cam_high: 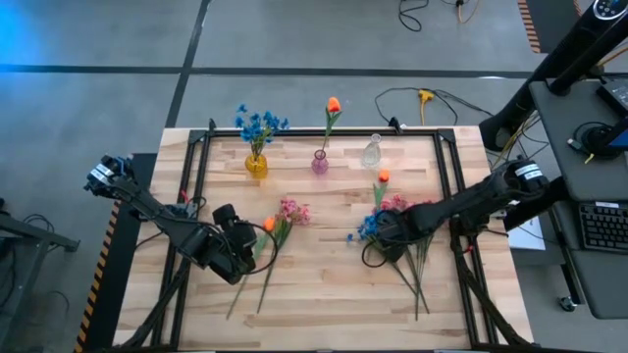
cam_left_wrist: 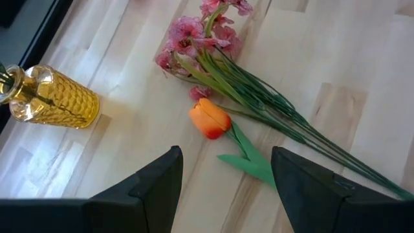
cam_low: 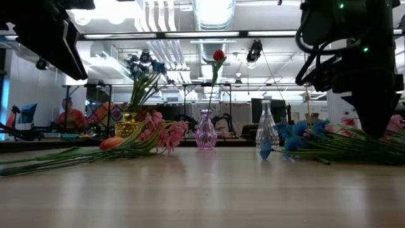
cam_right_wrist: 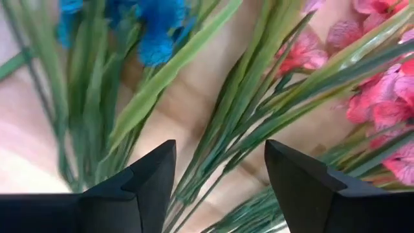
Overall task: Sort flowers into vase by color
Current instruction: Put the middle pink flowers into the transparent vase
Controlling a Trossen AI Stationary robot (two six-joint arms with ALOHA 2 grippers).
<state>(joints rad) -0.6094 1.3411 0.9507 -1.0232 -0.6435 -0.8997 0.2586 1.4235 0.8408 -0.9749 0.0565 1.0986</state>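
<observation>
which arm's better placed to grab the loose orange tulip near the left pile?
Left. The left gripper is open, with the orange tulip just ahead of its fingers; the right gripper is over the far pile.

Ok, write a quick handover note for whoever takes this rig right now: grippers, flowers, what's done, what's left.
Left gripper: open, hovering over the loose orange tulip beside the pink spray.
Right gripper: open, over the mixed pile of blue, pink and orange stems.
Done: blue flowers stand in the yellow vase, one orange tulip in the pink vase.
Left: the clear vase holds nothing; both table piles need sorting.
</observation>
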